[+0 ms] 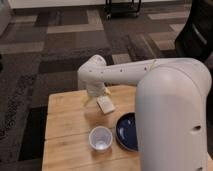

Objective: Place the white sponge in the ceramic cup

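The robot's single arm (pixel 125 72) reaches over the wooden desk (pixel 65 120) from the right, and its gripper (pixel 95 94) hangs below the bend of the arm at the far side of the desk. The white sponge (pixel 105 104) sits below the gripper, on its near right, and the two are not touching. The gripper is open, not closed on the sponge.

The sponge's long axis runs on a slant from the gripper toward the dark blue dish (pixel 127 131). The ceramic cup (pixel 100 138) stands upright and empty near the front edge, just left of the dish. It is almost straight toward the camera from the sponge, with bare wood between them. The coming carry is likely a short pull toward the front, ending over the cup's mouth. The sponge looks about as wide as the cup, so it may catch on the rim.
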Tool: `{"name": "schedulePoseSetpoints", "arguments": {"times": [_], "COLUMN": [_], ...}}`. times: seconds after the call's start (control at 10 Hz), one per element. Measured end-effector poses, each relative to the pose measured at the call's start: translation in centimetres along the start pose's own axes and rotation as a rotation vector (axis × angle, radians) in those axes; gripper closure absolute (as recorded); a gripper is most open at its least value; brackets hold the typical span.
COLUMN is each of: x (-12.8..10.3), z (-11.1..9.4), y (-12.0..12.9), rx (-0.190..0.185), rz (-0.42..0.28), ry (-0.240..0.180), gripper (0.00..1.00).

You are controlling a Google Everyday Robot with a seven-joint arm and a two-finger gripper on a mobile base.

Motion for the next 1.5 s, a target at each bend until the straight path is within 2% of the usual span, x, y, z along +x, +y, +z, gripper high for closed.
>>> {"name": "schedulePoseSetpoints", "arguments": {"times": [0.9, 1.5], "x": [-0.7, -0.9], "z": [1.2, 3.3], "y": [-1.0, -2.5], "rx": [-0.027, -0.073], "rz": [-0.006, -0.004], "ry": [-0.008, -0.001], "gripper": [0.2, 0.2]}}
